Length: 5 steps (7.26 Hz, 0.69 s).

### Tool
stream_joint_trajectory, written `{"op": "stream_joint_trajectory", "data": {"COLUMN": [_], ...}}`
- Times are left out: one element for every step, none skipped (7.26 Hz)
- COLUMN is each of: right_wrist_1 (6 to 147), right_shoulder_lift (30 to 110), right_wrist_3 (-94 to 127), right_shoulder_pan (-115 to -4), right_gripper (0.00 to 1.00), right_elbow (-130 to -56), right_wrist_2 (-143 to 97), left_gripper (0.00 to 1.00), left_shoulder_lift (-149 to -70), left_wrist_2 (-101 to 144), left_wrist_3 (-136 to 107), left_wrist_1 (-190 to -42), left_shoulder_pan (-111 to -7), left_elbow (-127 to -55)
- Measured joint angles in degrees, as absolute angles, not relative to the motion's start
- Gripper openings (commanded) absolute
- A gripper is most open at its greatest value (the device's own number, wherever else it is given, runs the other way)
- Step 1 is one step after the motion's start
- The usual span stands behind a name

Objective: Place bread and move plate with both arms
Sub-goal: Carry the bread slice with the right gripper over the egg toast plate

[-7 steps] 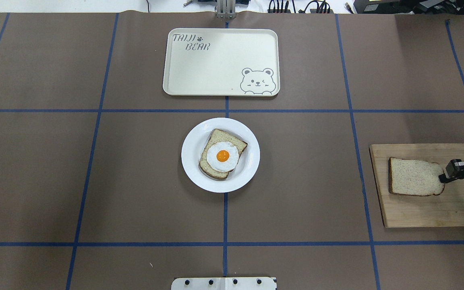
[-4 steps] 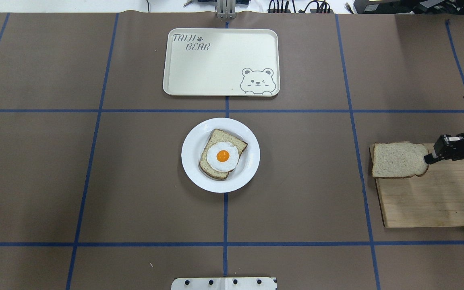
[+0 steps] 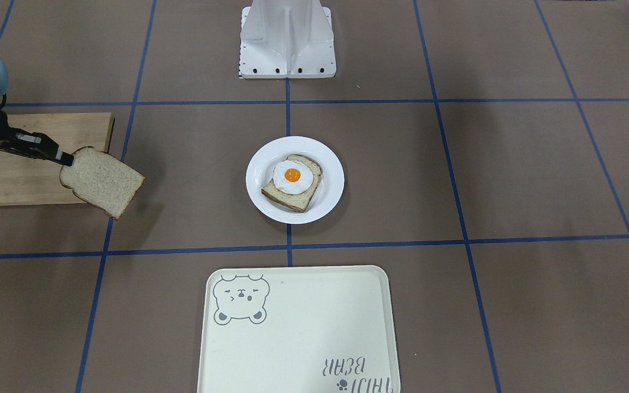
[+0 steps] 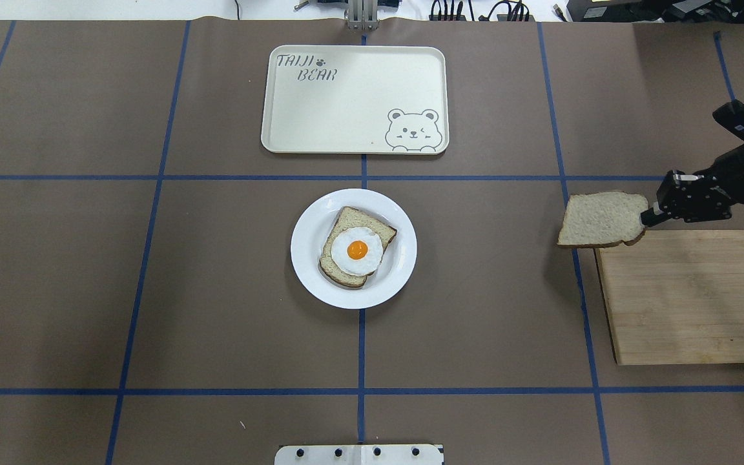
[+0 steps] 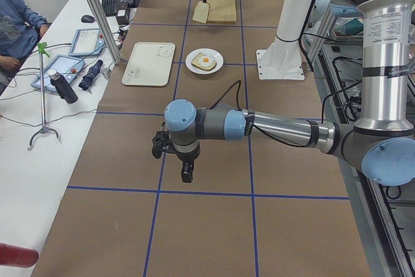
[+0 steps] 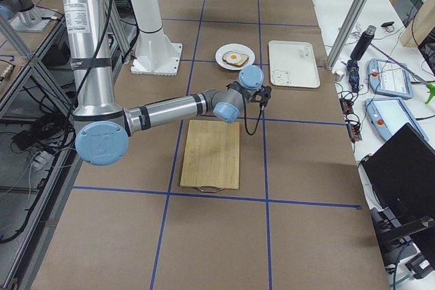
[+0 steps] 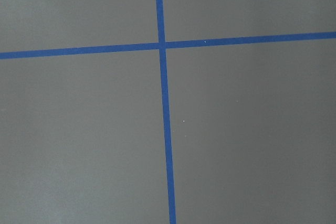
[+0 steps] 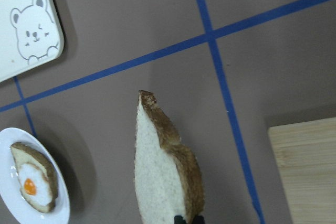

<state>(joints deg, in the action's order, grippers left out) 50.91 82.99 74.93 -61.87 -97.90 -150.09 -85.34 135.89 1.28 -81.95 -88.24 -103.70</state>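
The plain bread slice hangs in the air just off the far left corner of the wooden cutting board. My right gripper is shut on its right edge. The wrist view shows the slice at a slant, crust along its edge. The white plate sits at the table's middle, left of the bread. It holds another slice topped with a fried egg. My left gripper shows only in the exterior left view, high over bare table. I cannot tell if it is open or shut.
A cream tray with a bear drawing lies beyond the plate. The cutting board lies bare at the right edge. Blue tape lines cross the brown table cover. The robot's white base stands at the near edge.
My right gripper has lifted the bread off the cutting board and carried it left and away from the robot, past the board's far left corner. The plate has not moved.
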Motion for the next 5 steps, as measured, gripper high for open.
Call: {"op": "stream_joint_trajectory", "data": {"right_wrist_1": [50.9, 51.0, 51.1, 51.3, 51.3], "right_shoulder_lift": [79.6, 76.4, 73.0, 69.9, 67.7], "right_wrist_3": [77.4, 78.6, 80.3, 84.2, 91.2], "right_shoulder_pan": [-60.7, -58.8, -56.4, -53.4, -49.7], "right_gripper": [0.0, 0.0, 0.0, 0.0, 0.0], "right_elbow": [-97.9, -97.6, -97.4, -97.4, -98.1], "right_wrist_2": [-149.9, -149.6, -148.5, -145.6, -140.8], "left_gripper": [0.98, 0.98, 0.98, 0.98, 0.98], "left_shoulder_lift": [-85.3, -85.3, -85.3, -85.4, -85.5], "left_wrist_2": [135.9, 136.0, 136.0, 136.3, 136.9], "left_wrist_3": [1.2, 1.2, 0.9, 0.3, 0.1], "left_wrist_1": [-81.9, -81.9, -81.9, -81.9, -82.0], "left_shoulder_pan": [-88.2, -88.2, -88.2, -88.2, -88.2], "left_elbow": [-103.7, -103.7, -103.7, -103.7, -103.6]}}
